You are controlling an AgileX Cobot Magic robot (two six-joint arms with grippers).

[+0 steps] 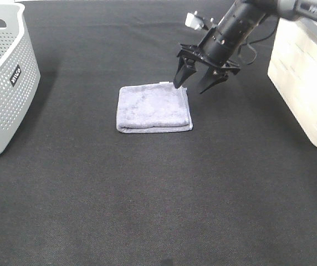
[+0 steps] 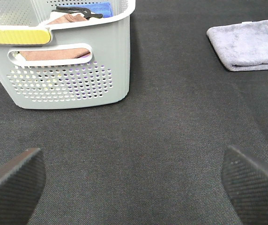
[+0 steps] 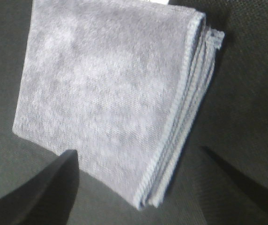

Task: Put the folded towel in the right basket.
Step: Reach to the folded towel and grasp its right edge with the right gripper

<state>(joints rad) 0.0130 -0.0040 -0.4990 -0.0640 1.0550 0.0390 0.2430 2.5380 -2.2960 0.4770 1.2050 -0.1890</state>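
Note:
The folded grey towel (image 1: 154, 108) lies flat on the black table mat. It also shows in the left wrist view (image 2: 247, 44) and fills the right wrist view (image 3: 115, 93). My right gripper (image 1: 195, 85) is open and hovers just above the towel's far right corner, one finger over the towel's edge, the other over the mat beside it. The right basket (image 1: 305, 83) is cream-white and stands at the right edge. My left gripper (image 2: 134, 180) is open and empty over bare mat, away from the towel.
A grey perforated basket (image 1: 3, 83) stands at the left edge; the left wrist view (image 2: 68, 70) shows cloths inside it. The black mat (image 1: 158, 194) covers the table.

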